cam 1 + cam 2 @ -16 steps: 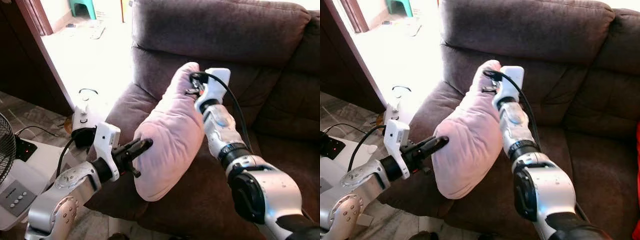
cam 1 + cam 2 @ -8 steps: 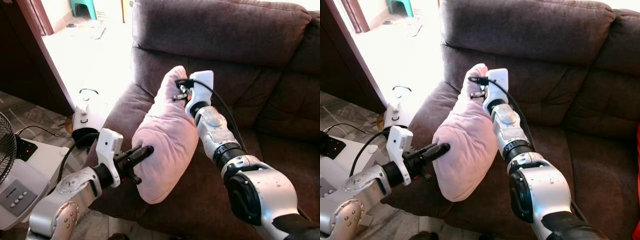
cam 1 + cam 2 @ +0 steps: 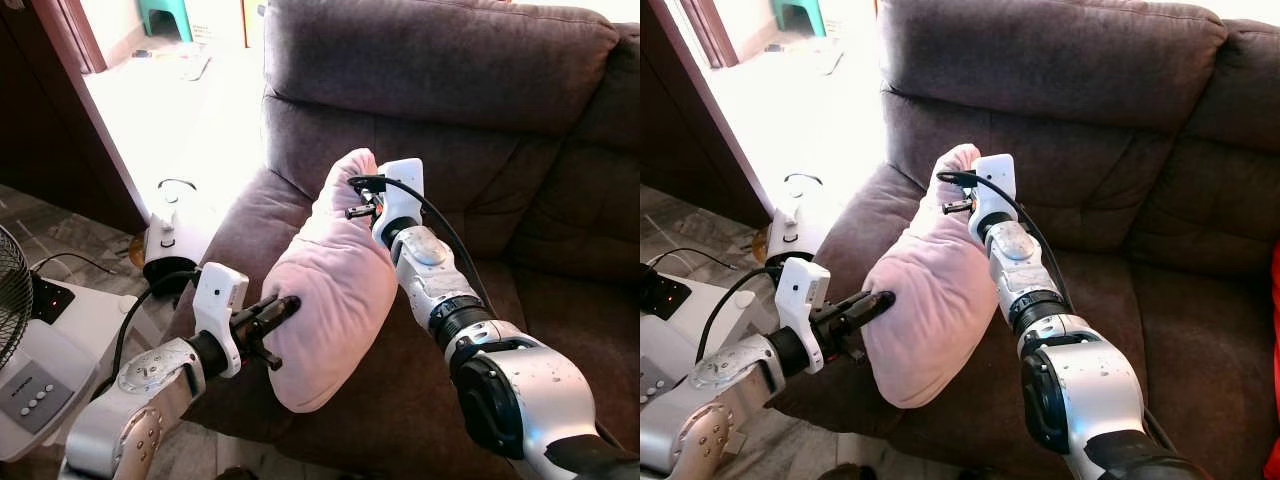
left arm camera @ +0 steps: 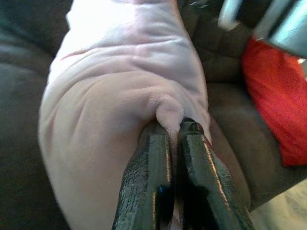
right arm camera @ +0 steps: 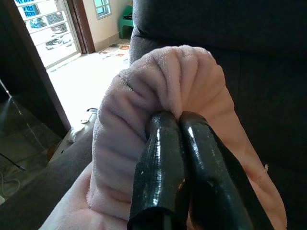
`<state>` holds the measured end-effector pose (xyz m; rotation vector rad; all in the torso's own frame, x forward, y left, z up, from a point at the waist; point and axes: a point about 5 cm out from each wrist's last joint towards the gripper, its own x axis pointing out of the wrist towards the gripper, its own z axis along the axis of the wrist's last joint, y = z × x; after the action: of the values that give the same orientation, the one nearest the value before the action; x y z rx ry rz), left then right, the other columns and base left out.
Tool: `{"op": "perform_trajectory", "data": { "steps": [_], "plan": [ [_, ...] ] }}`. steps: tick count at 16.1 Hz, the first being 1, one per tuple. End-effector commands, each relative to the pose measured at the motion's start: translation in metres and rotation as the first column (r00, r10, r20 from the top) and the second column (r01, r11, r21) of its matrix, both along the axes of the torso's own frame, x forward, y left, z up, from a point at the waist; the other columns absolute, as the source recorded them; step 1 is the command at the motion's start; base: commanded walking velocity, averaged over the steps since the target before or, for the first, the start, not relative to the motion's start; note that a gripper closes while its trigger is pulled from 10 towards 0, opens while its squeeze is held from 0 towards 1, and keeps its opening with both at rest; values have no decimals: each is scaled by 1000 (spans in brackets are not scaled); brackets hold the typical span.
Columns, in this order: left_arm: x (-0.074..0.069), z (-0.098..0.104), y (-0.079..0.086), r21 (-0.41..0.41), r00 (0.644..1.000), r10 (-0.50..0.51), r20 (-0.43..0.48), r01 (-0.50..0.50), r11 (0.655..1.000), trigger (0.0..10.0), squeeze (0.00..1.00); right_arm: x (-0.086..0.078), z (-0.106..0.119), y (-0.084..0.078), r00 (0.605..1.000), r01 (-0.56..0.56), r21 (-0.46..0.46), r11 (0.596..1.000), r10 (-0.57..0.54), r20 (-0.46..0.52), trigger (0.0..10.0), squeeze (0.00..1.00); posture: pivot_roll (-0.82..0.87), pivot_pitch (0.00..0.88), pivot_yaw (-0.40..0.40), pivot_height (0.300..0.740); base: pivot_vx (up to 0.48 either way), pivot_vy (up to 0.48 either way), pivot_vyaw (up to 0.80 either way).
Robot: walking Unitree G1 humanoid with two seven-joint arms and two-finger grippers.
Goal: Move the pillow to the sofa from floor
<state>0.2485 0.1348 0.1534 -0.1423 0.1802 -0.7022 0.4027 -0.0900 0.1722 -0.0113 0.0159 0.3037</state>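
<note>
A soft pink pillow (image 3: 330,290) hangs between my two arms over the left end of the brown sofa (image 3: 480,90), close above its seat cushion (image 3: 400,390). My left gripper (image 3: 285,305) is shut on a pinch of the pillow's near, lower side; the left wrist view shows the fabric fold (image 4: 169,111) caught between the black fingers (image 4: 148,177). My right gripper (image 3: 360,195) is shut on the pillow's upper far corner, with bunched fabric (image 5: 168,86) around its fingers (image 5: 163,163).
A red cushion (image 3: 1274,350) lies at the sofa's right end. Left of the sofa stand a white fan base (image 3: 40,370), a fan grille (image 3: 12,290) and a white appliance (image 3: 170,235) on the floor. A bright doorway (image 3: 170,90) opens behind them.
Both grippers have carried the pillow leftward and a little lower toward the sofa's left seat. The right gripper came down from near the backrest; the left gripper stays shut on the pillow's lower side.
</note>
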Motion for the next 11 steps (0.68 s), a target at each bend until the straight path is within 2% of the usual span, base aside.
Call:
{"op": "perform_trajectory", "data": {
  "steps": [1, 3, 7, 11],
  "plan": [
    [2, -1, 4, 22, 999, 37, 13, -37, 999, 10000, 0, -5, -15, 6, 998, -33, -21, 999, 31, -58, 10000, 0, 232, 139, -83, 718, 0, 0, 0],
    [2, -7, 5, 8, 998, 58, -16, -58, 998, 10000, 0, -5, -15, 4, 998, -29, -26, 999, 27, -58, 10000, 0, 229, 142, -84, 718, 0, 0, 0],
    [-1, -24, 2, 62, 996, 54, -69, -49, 997, 10000, 0, -5, -17, 0, 998, -16, -32, 999, 14, -66, 10000, 0, 228, 147, -85, 718, 0, 0, 0],
    [2, -28, 8, 68, 991, 113, -67, -109, 992, 10000, 0, -5, -18, 0, 997, -18, -31, 999, 16, -73, 10000, 0, 229, 154, -86, 718, 0, 0, 0]
  ]
}}
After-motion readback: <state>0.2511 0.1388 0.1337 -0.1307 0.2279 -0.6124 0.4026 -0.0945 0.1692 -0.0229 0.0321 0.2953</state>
